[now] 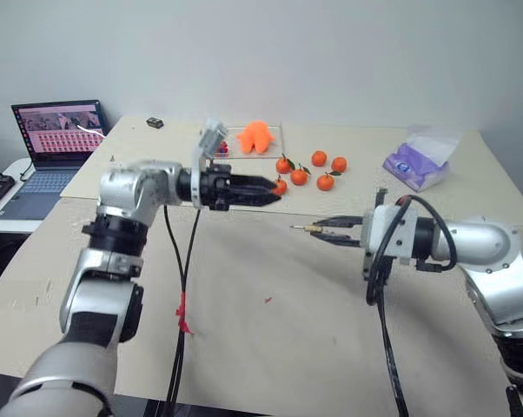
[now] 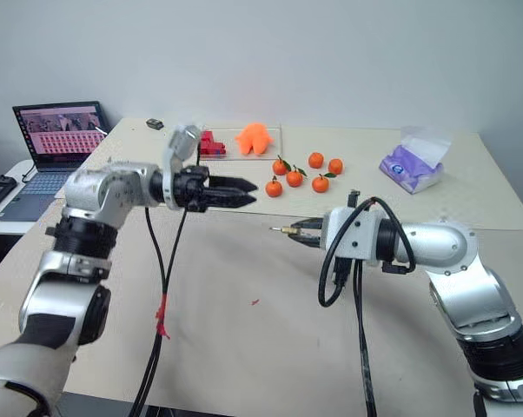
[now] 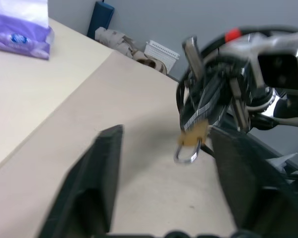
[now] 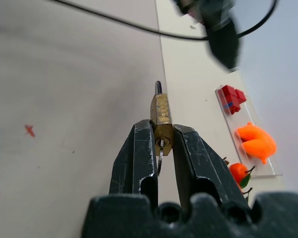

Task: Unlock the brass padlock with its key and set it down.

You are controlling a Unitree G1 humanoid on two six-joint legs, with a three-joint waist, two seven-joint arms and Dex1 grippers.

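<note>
The right gripper (image 4: 161, 144) has its jaws clamped on the brass padlock (image 4: 161, 117), held in the air above the table (image 1: 244, 304) at centre right of the head views, a key (image 4: 160, 148) in its keyhole. The left gripper (image 3: 164, 158) hovers close by with its jaws apart and empty. The pinch on so small a block looks thin, so a hard push or twist could knock it loose. The right wrist view alone shows the keyhole and key; the left wrist view shows the silver shackle (image 3: 186, 154) hanging below; the head views add the tangerines (image 1: 309, 169) beyond.
</note>
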